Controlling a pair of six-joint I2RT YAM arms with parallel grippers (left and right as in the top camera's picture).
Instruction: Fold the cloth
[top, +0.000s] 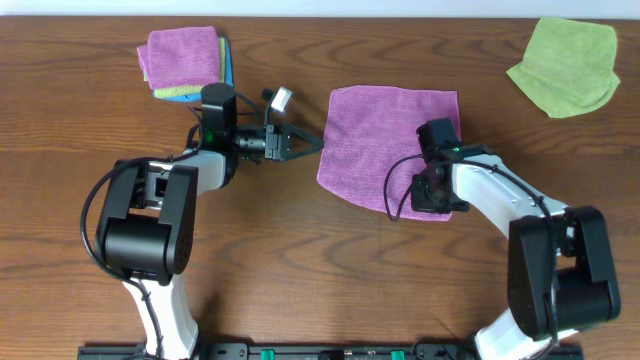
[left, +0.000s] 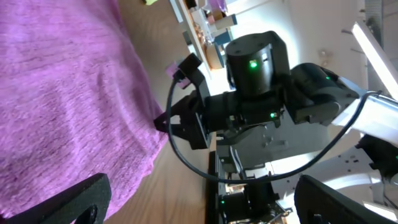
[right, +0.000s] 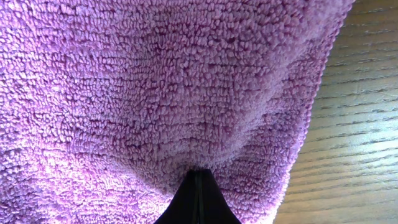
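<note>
Pinching the cloth (top: 390, 130) at its near right corner, right gripper (right: 198, 186) clamped on it; left gripper (top: 308, 143), jaws apart, just off the cloth's left edge, pointing at it.

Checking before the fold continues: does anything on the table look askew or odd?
The purple fuzzy microfibre cloth lies skewed, puckered where the shut right gripper pinches its near edge. The lime-green cloth, far right, sits rumpled. Nothing looks spilled.

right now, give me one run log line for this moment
left gripper: open, off cloth | right gripper: shut on cloth, near corner
</note>
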